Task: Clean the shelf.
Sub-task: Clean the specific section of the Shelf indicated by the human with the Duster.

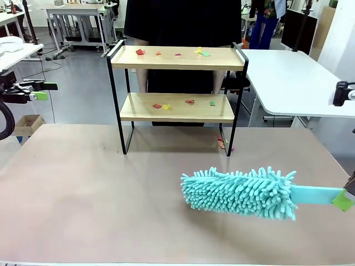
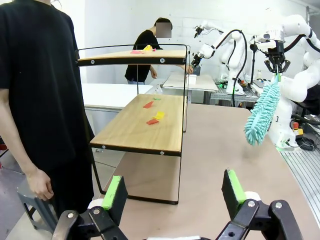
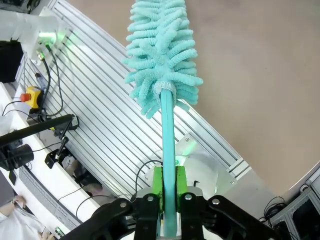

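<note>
The shelf (image 1: 177, 65) stands on the brown table (image 1: 83, 194), well ahead of both grippers and roughly between them. Seen from the left wrist, its lower board (image 2: 135, 132) runs off ahead and to one side. Both boards carry small coloured paper scraps (image 1: 188, 101), and a few more (image 1: 222, 143) lie on the table by one front leg. This is judged to be the dirt to be removed. None of it appears to have been swept yet.

The right gripper (image 3: 169, 187) is clamped tight on the flat handle (image 3: 168, 130) of a turquoise duster (image 1: 238, 192). It grips the far end of the handle, so the fluffy head (image 3: 162, 45) projects its full length beyond the fingers. That grip is judged to give reach across the boards. The head lies low over the table, well short of the shelf. Contact with the table cannot be settled.

The left gripper (image 2: 173, 175) holds nothing, its jaws spread wide. It is kept off to the side of the shelf, which is judged to leave the duster's path clear.

A person (image 1: 177, 22) in black stands just beyond the shelf, on its far side from the grippers, one hand (image 2: 40, 184) hanging idle.
</note>
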Motion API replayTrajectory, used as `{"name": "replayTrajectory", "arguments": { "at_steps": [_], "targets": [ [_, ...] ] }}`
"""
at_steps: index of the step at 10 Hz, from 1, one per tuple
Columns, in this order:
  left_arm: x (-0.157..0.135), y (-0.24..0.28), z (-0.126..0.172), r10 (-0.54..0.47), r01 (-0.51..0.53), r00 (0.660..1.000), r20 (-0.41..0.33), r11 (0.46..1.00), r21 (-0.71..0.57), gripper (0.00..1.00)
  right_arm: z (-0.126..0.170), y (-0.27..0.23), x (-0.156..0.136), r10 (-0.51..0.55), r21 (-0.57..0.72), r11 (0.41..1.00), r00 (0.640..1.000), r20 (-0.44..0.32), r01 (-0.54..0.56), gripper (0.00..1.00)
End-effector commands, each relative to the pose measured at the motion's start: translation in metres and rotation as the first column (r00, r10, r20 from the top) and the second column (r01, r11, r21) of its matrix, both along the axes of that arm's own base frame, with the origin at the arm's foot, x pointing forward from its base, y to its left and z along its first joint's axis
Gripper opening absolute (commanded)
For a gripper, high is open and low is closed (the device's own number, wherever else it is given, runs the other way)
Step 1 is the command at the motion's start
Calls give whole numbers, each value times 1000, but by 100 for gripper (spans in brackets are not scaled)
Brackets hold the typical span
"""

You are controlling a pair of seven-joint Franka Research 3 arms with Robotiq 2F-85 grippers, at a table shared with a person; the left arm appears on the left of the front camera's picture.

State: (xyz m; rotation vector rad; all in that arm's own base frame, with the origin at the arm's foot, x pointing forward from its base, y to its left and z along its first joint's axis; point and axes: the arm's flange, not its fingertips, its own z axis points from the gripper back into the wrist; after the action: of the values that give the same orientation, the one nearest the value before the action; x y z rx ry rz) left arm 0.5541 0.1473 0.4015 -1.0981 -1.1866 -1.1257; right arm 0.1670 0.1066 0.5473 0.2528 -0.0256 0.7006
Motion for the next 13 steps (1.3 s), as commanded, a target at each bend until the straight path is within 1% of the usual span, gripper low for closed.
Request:
{"name": "replayTrajectory", "arguments": {
  "at_steps": [1, 13],
  "targets": [
    [-2, 0, 3, 2, -2, 1000, 6, 1000, -1, 100, 1, 2, 0, 9, 6, 1000, 1000, -2, -9, 13],
    [-2, 0, 3, 2, -2, 1000, 6, 1000, -1, 100, 1, 2, 0, 9, 6, 1000, 1000, -2, -9, 13]
  ]
}}
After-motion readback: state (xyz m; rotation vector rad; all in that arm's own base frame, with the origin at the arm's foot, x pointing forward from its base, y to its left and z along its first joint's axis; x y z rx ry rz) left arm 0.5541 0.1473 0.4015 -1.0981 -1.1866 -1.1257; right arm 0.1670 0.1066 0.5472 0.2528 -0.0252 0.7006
